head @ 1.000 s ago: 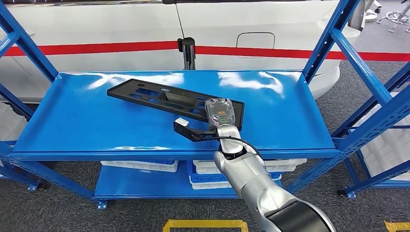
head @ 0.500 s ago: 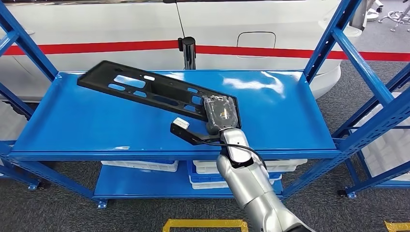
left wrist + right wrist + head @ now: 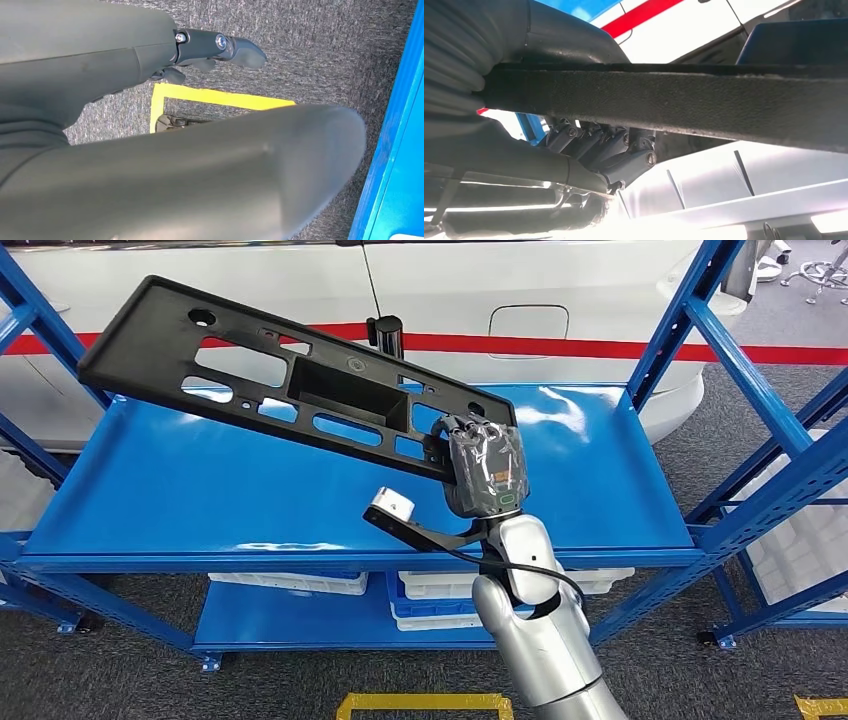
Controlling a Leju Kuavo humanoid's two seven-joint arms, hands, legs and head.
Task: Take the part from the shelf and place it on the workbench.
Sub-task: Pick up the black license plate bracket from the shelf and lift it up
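Below, glossy blue shelf [image 3: 600, 490]; behind, white car [image 3: 560, 300], grey carpet [image 3: 760, 350].

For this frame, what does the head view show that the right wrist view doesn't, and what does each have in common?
Head view alone: the whole black part with its cut-outs, lifted and tilted above the blue shelf, the white bins on the lower level, and the yellow floor marking.

Right wrist view alone: the part's narrow edge seen close up, with the dark fingers curled under it.

Both: the right robot hand gripping one end of the part, and the white vehicle behind a red barrier belt.
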